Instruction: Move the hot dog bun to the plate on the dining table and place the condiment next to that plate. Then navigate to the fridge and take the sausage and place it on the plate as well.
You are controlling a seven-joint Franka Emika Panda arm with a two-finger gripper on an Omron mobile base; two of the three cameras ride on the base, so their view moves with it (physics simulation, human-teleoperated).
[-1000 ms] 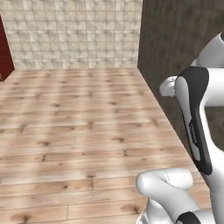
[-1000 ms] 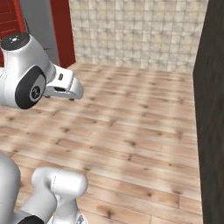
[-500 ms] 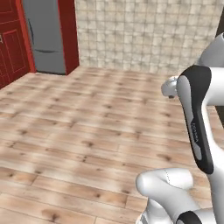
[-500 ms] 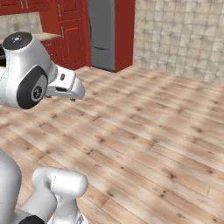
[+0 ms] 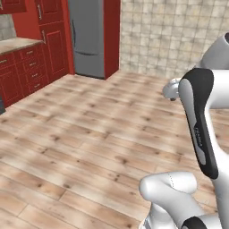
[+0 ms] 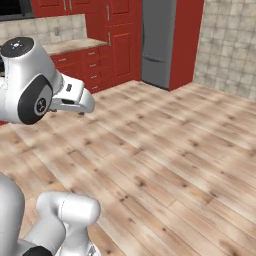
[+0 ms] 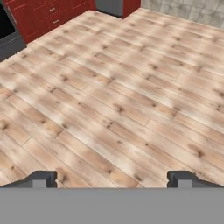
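The white arm rises from its base and folds over high up, with a big round dark joint at the top. The gripper (image 7: 112, 178) hangs in the air and looks down at a slant. Its two small dark fingers (image 7: 40, 178) stand wide apart, one far to each side, with nothing between them. The hand holds nothing and touches nothing. In the right base view the wrist pokes out to the right of the round joint.

Even, bright, slightly soft render
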